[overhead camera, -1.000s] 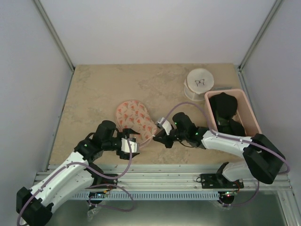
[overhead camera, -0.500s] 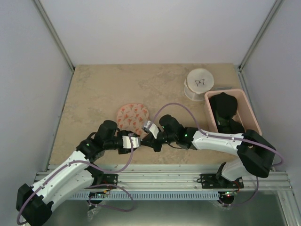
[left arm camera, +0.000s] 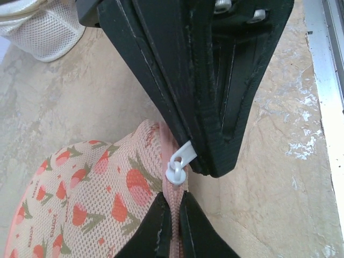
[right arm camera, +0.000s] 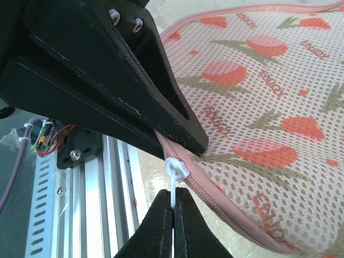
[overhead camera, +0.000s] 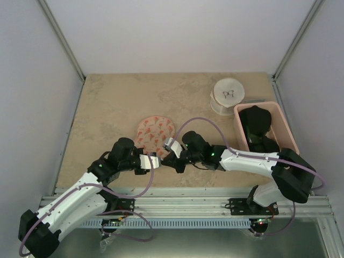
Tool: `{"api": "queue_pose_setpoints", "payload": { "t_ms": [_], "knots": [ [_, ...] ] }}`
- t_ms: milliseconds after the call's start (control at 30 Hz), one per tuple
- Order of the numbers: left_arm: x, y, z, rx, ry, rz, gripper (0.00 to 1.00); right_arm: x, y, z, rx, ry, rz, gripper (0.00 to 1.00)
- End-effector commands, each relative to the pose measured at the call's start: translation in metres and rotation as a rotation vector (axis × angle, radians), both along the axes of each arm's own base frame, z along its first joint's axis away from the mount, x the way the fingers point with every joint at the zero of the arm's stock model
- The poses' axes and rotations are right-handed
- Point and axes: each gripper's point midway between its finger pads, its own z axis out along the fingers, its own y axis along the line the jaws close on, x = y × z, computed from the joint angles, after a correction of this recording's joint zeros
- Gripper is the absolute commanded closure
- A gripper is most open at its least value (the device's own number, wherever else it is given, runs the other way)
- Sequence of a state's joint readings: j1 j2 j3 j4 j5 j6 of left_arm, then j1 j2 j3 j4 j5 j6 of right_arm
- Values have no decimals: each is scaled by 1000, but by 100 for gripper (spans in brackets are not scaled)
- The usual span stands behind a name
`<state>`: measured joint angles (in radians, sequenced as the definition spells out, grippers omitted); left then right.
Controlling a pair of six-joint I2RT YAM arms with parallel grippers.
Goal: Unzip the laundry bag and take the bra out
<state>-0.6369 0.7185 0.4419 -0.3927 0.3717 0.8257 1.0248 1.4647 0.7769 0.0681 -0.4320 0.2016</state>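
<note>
Cream-pink mesh laundry bag (overhead camera: 155, 132), printed in small orange-red and green and edged with a pink rim, is held up at its near edge over the beige stone-patterned table (overhead camera: 107, 102), near its front edge and a little left of centre. We see both arms meeting at the bag's near edge. The left gripper (left arm camera: 173, 203) is closed, its two black fingers pinching the pink zipped rim just below the small white plastic zip pull (left arm camera: 179, 162). The right gripper (right arm camera: 173, 198) is closed too, its fingertips clamped on the tab of that zip pull, which stands off the rim towards the table's front rail. The tips of the two grippers come very close together, with the pull between them. Along the stretch we can see in the right wrist view, the zip is shut. Well apart, at the table's right side, a pink rectangular plastic basket (overhead camera: 290, 137) holds a dark garment (overhead camera: 257, 126), and a white round container (overhead camera: 228, 95) stands just behind it.
</note>
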Motion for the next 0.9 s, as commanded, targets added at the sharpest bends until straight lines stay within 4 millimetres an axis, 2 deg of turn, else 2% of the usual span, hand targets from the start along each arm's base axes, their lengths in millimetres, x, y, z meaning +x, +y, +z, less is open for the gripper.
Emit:
{"api": "queue_pose_setpoints", "payload": {
  "t_ms": [0,133,400,533,767,867],
  "knots": [
    [0,3,-2,21,-20,0,100,4,-2,13,12,-53,-10,99],
    [-2,4,-2,32,-44,-19,100,11,-14,4,-10,-54,-38,99],
    [-4,5,2,35,-67,-40,100,38,-55,-24,-68,-27,-147,99],
    [-8,5,1,37,-66,-60,100,48,-70,-33,-78,-14,-180,100],
    [-11,6,-3,45,-57,-70,100,52,-75,-40,-79,7,-190,99],
    [-21,0,-4,13,-8,-106,100,53,-72,-42,-79,13,-187,100]
  ]
}}
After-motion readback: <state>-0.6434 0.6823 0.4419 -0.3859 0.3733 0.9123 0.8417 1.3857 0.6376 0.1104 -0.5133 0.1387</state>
